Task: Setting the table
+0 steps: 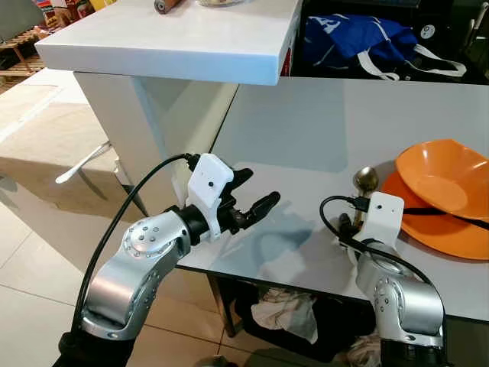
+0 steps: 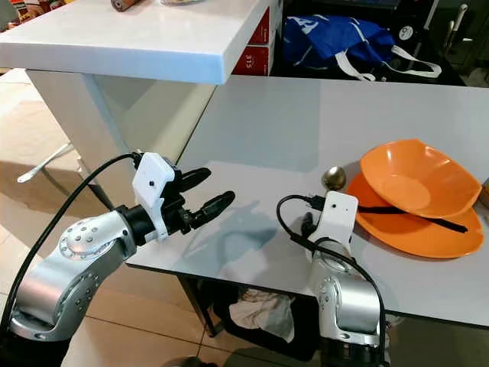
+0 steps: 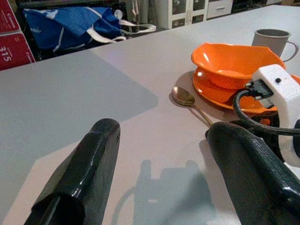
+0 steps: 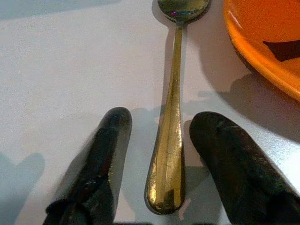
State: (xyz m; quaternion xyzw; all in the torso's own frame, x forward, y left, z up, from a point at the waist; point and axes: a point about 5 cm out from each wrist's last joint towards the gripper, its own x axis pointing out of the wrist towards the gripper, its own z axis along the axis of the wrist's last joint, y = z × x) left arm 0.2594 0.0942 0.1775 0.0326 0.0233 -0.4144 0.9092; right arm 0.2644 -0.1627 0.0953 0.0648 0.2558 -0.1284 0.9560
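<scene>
The spoon (image 4: 171, 117) lies flat on the table (image 1: 306, 122), bowl end pointing away from the robot toward 12 o'clock, handle end toward 6 o'clock. It sits just beside the orange plate (image 1: 435, 225), at the plate's 9 o'clock side. An orange bowl (image 1: 443, 177) rests tilted on the plate, and a grey mug (image 3: 274, 40) stands beyond them.

The right gripper (image 4: 161, 164) is released. Its two fingers (image 4: 105, 154) straddle the handle end of the spoon, one on each side, apparently without touching it.

The left gripper (image 1: 248, 195) is also released and empty, hovering over bare table at roughly 9 o'clock from the spoon, well apart from it.

Handling assessment: the spoon appears to be metal, so it is likely rigid, light and smooth. It lies low against the table, leaving little height to pinch. The polished, scuffed handle is likely to slip or pivot if gripped off-centre. Recommended hold: across the wider lower handle, where the fingers now stand, closing squarely on both edges.
</scene>
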